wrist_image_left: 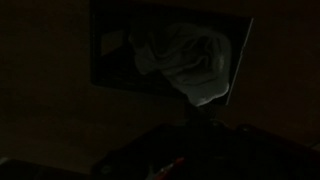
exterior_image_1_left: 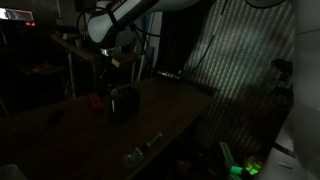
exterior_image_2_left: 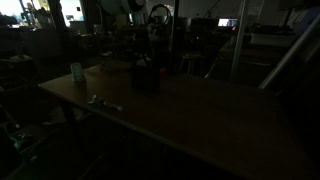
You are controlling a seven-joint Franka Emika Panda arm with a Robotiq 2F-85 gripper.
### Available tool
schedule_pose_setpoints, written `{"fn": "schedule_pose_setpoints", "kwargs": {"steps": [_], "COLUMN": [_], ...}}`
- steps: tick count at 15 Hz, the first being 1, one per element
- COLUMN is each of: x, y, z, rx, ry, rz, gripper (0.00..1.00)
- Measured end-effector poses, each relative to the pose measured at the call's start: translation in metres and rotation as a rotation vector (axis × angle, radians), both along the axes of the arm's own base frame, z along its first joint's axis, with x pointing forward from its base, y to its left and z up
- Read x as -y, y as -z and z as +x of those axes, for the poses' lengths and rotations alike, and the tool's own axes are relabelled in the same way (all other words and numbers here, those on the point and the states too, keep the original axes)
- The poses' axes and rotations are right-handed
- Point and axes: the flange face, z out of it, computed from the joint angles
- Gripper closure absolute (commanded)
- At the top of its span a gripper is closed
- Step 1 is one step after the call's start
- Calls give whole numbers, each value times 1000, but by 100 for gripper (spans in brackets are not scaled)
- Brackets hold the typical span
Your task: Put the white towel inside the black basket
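Observation:
The scene is very dark. In the wrist view the white towel (wrist_image_left: 180, 58) lies crumpled inside the black basket (wrist_image_left: 110, 60), and one tip of it reaches down over the near rim towards my gripper (wrist_image_left: 200, 122). The jaws are only a dark shape just below that tip, and they are shut, but I cannot tell whether they hold the towel. In both exterior views the gripper (exterior_image_1_left: 114, 70) (exterior_image_2_left: 148, 52) hangs just above the basket (exterior_image_1_left: 124, 103) (exterior_image_2_left: 145, 78) on the table.
A small red object (exterior_image_1_left: 96, 100) (exterior_image_2_left: 163, 72) lies beside the basket. A pale cup (exterior_image_2_left: 77, 72) stands near a table corner. Small metal bits (exterior_image_1_left: 140, 152) (exterior_image_2_left: 102, 101) lie near the table edge (exterior_image_1_left: 175, 135). Clutter and stands fill the background.

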Motion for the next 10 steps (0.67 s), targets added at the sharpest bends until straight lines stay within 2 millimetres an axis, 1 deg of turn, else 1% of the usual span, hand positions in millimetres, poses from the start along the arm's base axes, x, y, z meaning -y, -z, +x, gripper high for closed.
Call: {"fn": "schedule_pose_setpoints", "kwargs": {"steps": [4,10], "x": [5,9], "y": [4,5], "z": [-1,-1], "rx": [-16,-18], "ry": [7,18], "rz": [-4,4], "gripper": [98,98]}}
